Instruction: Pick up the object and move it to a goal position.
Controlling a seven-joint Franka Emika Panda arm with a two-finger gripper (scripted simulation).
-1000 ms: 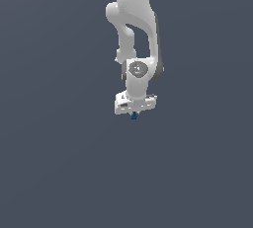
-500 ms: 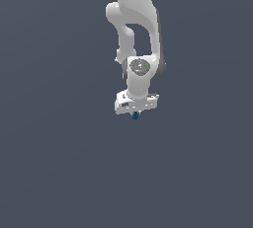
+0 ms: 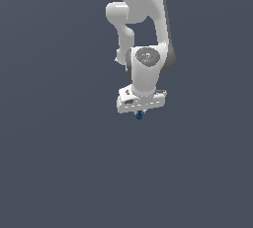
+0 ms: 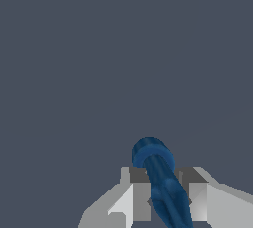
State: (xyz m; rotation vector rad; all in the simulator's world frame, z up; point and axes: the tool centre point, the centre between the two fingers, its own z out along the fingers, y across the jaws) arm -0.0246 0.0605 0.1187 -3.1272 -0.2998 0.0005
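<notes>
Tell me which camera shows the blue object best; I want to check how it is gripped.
The wrist view: there the blue object fills the lower frame, an elongated dark-blue shape with a rounded end, clamped between the tool's grey fingers. In the exterior view the blue object is only a tiny speck beneath the tool.

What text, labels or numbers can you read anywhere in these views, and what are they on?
None can be read.
The grey disc on the arm's wrist joint carries tiny reddish and green specks, too small to tell whether they are lettering.
The gripper, its fingers and the dark-blue object held between them show no markings in either view.
The background is plain grey-blue.
</notes>
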